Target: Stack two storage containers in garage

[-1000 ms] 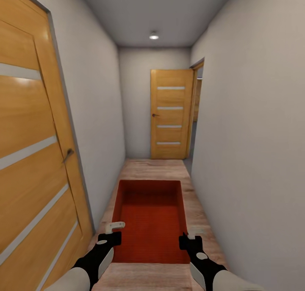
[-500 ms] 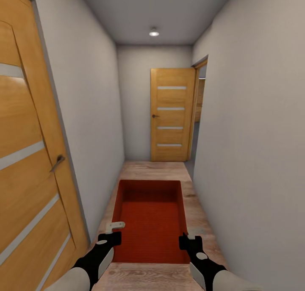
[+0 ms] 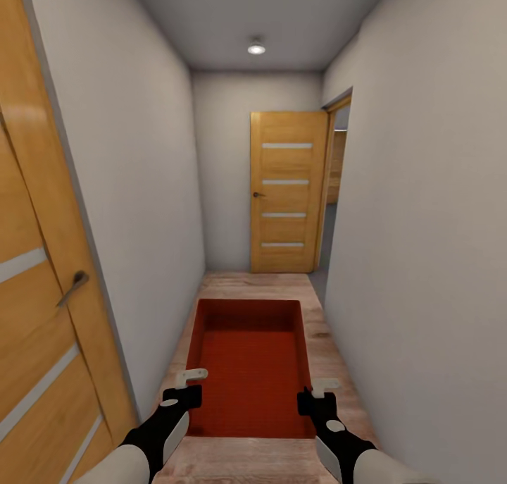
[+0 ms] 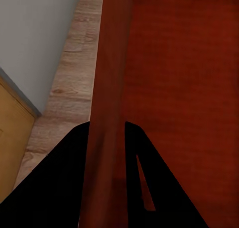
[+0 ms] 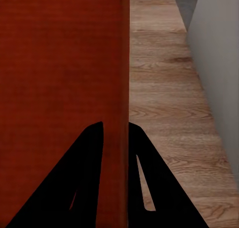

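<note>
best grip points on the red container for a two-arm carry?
The two long side walls, near the end closest to the robot, one gripper on each, coming from above. The container is lidless with thin straight walls, so fingers can straddle a rim. That is how it is held now: left gripper and right gripper each pinch a wall.

I have both arms stretched forward and low, roughly level with each other, black wrists ahead of white forearms. My left gripper (image 3: pixel 184 384) is clamped over the left wall of the storage container (image 3: pixel 251 361), one of its fingers (image 4: pixel 59 183) outside that wall and the other inside. My right gripper (image 3: pixel 318 389) is closed the same way on the right wall, its fingers (image 5: pixel 149 188) straddling it.
</note>
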{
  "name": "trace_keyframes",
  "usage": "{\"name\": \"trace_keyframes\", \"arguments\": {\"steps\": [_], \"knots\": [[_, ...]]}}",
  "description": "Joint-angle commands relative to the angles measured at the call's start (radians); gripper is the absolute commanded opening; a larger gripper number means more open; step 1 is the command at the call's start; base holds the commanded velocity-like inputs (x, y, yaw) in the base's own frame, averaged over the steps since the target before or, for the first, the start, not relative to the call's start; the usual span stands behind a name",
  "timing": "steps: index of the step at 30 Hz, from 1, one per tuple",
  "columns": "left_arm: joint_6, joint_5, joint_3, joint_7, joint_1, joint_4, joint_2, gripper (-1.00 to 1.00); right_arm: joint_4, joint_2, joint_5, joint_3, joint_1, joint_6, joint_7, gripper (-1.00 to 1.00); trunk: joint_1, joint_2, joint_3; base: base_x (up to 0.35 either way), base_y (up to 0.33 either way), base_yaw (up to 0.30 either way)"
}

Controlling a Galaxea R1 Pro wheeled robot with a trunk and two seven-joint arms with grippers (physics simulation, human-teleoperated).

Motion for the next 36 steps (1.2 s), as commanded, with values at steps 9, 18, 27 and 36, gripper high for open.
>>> {"name": "trace_keyframes", "arguments": {"steps": [9, 18, 27, 36], "knots": [[0.006, 0.012, 0.011, 0.006, 0.000, 0.001, 0.001, -1.00, -0.004, -0.002, 0.013, -0.044, -0.002, -0.003, -0.004, -1.00, 0.001, -0.002, -0.002, 0.322, 0.000, 0.000], [0.006, 0.012, 0.010, 0.006, 0.000, 0.001, 0.001, -1.00, -0.004, -0.001, 0.013, -0.044, -0.002, -0.004, -0.004, -1.00, 0.001, -0.002, -0.002, 0.322, 0.000, 0.000], [0.006, 0.012, 0.011, 0.006, 0.000, 0.001, 0.001, -1.00, -0.004, -0.001, 0.013, -0.044, -0.001, -0.004, -0.004, -1.00, 0.001, -0.002, -0.002, 0.322, 0.000, 0.000], [0.006, 0.012, 0.010, 0.006, 0.000, 0.003, 0.001, -1.00, -0.004, -0.001, 0.013, -0.044, -0.002, -0.004, -0.004, -1.00, 0.001, -0.002, -0.002, 0.322, 0.000, 0.000]]}}
